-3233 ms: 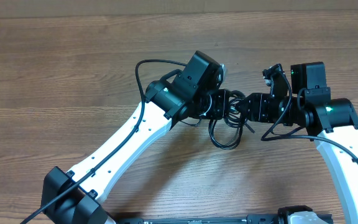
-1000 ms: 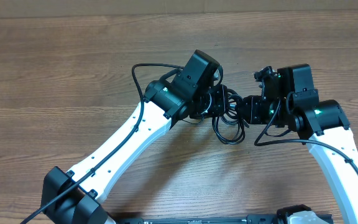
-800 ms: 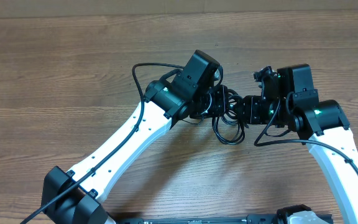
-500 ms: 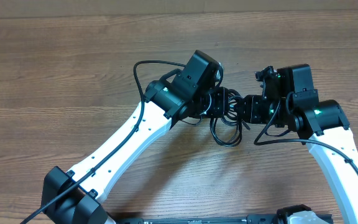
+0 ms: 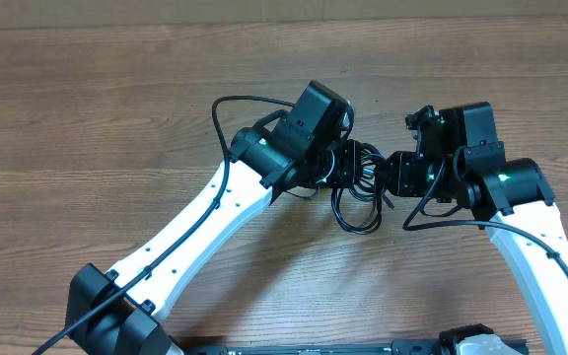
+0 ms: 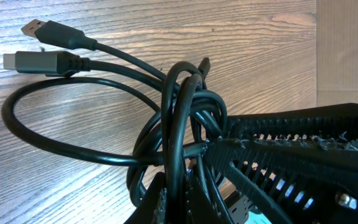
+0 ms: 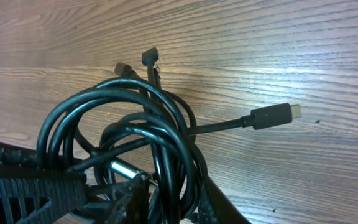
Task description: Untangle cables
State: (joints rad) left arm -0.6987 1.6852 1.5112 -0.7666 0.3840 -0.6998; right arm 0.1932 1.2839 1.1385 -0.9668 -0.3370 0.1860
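The cables [image 5: 360, 192] are a knot of thin black cords held above the table between my two grippers. My left gripper [image 5: 348, 166] is shut on strands of the bundle [image 6: 182, 143]; two plug ends [image 6: 45, 46] stick out at the upper left of the left wrist view. My right gripper [image 5: 390, 176] is part open around the other side of the bundle [image 7: 166, 149]. In the right wrist view one plug [image 7: 272, 115] sticks out to the right, and a silver-tipped plug [image 7: 120, 168] lies among the loops. A loop [image 5: 358, 217] hangs below the grippers.
The wooden table [image 5: 87, 118] lies all round the arms. The left arm's white link [image 5: 195, 237] runs from the lower left. The right arm's white link [image 5: 550, 256] runs from the lower right. Thicker arm wires [image 5: 227, 113] loop beside the left wrist.
The right gripper has moved left, closer to the left gripper, since the earliest frame. The hanging loop has shifted slightly. Both grippers have stayed on the bundle.
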